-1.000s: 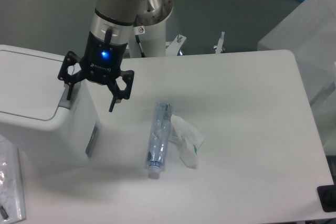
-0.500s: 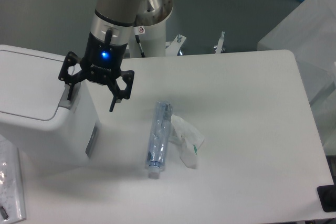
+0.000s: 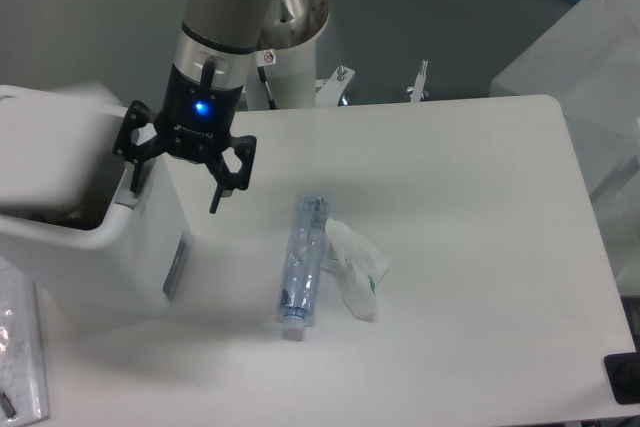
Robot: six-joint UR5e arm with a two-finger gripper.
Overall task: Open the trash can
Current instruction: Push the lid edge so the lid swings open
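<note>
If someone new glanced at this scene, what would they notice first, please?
The black gripper with its blue light hangs open over the right edge of the white trash can at the left, whose top is open and dark inside. Mid-table lie a clear plastic bottle and, beside it, a crumpled wrapper.

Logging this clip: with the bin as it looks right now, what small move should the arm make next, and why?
Probably lift the pincer straight up off the trash can. The lid looks blurred and raised, and the dark inside shows, so the can seems to be open. One finger sits at the grey push panel on the rim, the other hangs beside the wall; rising avoids knocking the can or the plastic bottle.
</note>
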